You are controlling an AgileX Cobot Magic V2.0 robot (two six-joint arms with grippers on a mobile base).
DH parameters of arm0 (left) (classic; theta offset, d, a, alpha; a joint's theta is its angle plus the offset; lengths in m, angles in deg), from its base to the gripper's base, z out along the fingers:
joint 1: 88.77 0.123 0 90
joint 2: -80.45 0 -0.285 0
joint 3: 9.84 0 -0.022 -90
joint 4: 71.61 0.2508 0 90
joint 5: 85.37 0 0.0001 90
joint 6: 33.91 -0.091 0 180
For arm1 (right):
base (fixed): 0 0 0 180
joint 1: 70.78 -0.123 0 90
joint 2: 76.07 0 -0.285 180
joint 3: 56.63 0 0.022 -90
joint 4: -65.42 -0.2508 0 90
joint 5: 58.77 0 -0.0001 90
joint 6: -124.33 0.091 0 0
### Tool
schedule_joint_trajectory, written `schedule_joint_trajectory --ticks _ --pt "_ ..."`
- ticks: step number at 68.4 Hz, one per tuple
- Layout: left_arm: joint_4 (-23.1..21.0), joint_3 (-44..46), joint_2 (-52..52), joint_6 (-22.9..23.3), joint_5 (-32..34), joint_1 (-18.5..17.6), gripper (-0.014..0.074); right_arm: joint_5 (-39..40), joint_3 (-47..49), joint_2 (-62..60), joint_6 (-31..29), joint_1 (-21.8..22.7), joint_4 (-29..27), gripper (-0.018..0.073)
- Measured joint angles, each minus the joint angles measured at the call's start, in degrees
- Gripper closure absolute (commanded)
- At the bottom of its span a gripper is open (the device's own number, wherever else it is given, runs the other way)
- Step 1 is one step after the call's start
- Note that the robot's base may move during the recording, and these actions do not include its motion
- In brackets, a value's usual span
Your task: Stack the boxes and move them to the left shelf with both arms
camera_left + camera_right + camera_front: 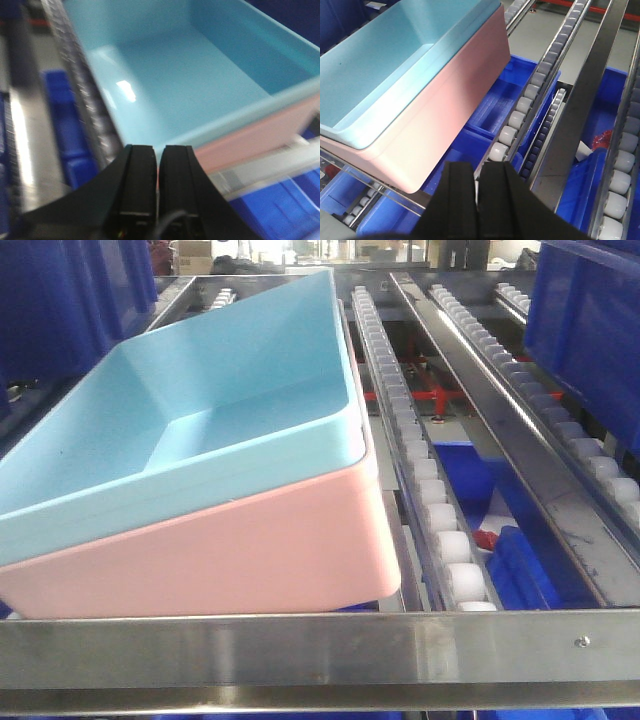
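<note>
Two bins are nested together on the left shelf [300, 655]: the light blue bin [200, 410] sits inside the salmon pink bin [230, 550], and only the pink wall and a thin pink edge show under the blue rim. The pair rests on the roller rails of the shelf, at the left side, with its near end close behind the brushed-steel front bar. In the front view the stack looks tilted, the far end higher. To the right of the stack, rows of white rollers [420, 470] run away from the bar, and dark blue crates [590, 330] stand at the upper corners and below the rails.

The left tool [159, 165] has its two black fingers pressed together, with only a thin line between them, and it holds nothing; it is just in front of the near corner of the stack. The right tool [479, 182] is the same, fingers together and empty, near the pink wall but apart from it.
</note>
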Motion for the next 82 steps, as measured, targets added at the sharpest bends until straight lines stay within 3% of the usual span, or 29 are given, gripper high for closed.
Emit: schedule_joint_trajectory --ticks 11,24,36,82 --pt "-1.75 -0.3 0.55 -3.53 5.9 12.06 0.0589 0.1 0.0 0.0 0.0 0.0 0.0 0.0505" --pt "-1.85 -0.39 0.55 -3.87 7.7 19.27 0.0589 0.1 -0.11 0.0 0.0 0.0 0.0 0.0505" --pt "-1.85 -0.39 0.55 -4.01 9.27 20.82 0.0589 0.1 -0.11 0.0 0.0 0.0 0.0 0.0505" --pt "-2.24 -0.39 0.55 -4.14 10.58 20.82 0.0589 0.1 -0.11 0.0 0.0 0.0 0.0 0.0505"
